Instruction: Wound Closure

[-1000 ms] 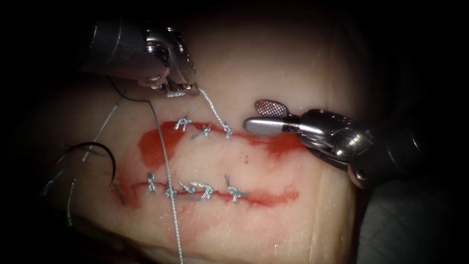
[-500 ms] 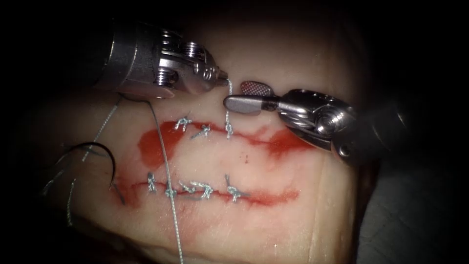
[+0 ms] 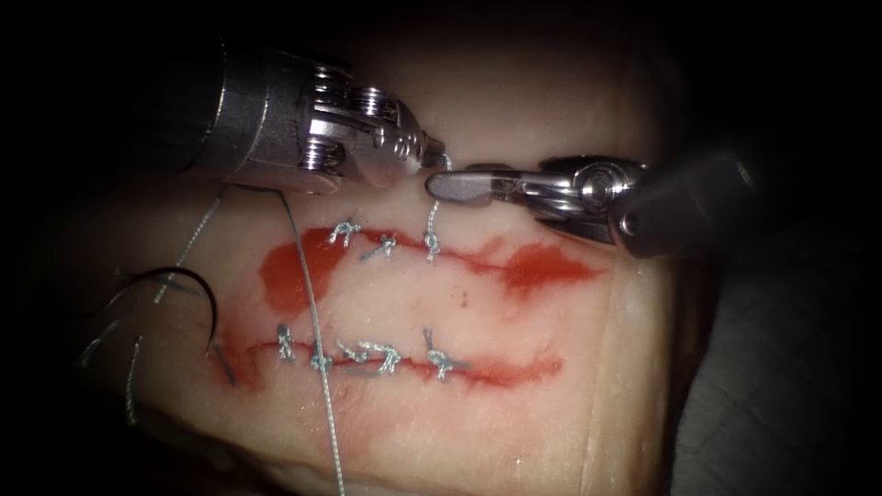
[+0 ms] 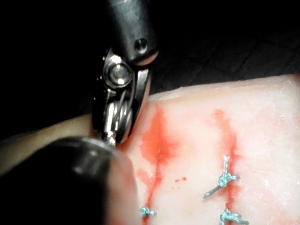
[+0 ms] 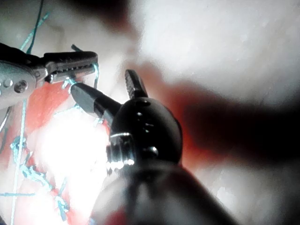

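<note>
My left tool (image 3: 435,158) is shut on the short thread end (image 3: 432,213), which rises straight from the rightmost knot (image 3: 430,242) of the upper cut. In the right wrist view its jaws (image 5: 70,63) pinch that thread. My right tool (image 3: 452,182) reaches in from the right with its jaws open, one on each side of the thread just below the left tool's tip, holding nothing. The dark curved needle (image 3: 200,292) lies free at the tissue's left. Its tip is by the lower cut's left end; I cannot tell whether it is in the tissue.
The tissue (image 3: 514,101) has two cuts, with three knots on the upper cut (image 3: 381,246) and several on the lower one (image 3: 377,354). Red fluid (image 3: 289,276) pools at the upper cut's two ends. A long thread (image 3: 317,349) runs from under the left tool to the front edge.
The left tool moved right and drew the thread end upright. The right tool moved left and up to the thread and rolled, so its jaws now straddle it.
</note>
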Robot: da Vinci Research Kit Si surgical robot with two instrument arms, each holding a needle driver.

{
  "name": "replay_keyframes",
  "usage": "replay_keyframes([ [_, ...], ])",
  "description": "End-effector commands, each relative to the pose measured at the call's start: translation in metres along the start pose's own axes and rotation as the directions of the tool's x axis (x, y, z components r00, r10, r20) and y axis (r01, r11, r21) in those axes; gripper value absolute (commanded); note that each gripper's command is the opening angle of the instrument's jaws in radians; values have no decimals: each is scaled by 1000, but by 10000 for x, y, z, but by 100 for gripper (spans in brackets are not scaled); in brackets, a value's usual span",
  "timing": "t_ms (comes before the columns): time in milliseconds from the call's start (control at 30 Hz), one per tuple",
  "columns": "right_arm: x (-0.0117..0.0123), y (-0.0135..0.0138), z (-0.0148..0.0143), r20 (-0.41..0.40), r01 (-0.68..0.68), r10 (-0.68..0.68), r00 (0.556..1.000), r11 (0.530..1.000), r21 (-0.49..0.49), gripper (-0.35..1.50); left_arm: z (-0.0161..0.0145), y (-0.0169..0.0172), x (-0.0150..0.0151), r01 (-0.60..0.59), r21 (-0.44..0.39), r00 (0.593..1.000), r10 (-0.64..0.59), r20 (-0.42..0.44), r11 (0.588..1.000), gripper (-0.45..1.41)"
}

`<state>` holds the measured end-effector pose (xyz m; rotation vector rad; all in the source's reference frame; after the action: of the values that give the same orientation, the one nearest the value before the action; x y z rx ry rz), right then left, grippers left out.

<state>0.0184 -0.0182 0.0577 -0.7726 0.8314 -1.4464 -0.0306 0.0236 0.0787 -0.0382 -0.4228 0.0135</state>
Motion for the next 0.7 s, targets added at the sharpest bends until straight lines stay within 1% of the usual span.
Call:
replay_keyframes([
  [33,0,1,14,0,6,-6,1000,1000,-9,140,6,3,-2,-7,-3,1000,7,4,1000,-45],
  [300,2,4,27,-19,32,-33,999,998,-45,140,7,2,-2,-94,-3,996,94,-5,996,-45],
  [500,0,5,46,-28,35,-37,999,998,-57,140,7,1,0,-88,-5,996,88,-12,996,-45],
  [700,3,1,62,-52,56,-61,997,995,-81,140,7,1,1,-88,-8,996,88,-18,996,-45],
])
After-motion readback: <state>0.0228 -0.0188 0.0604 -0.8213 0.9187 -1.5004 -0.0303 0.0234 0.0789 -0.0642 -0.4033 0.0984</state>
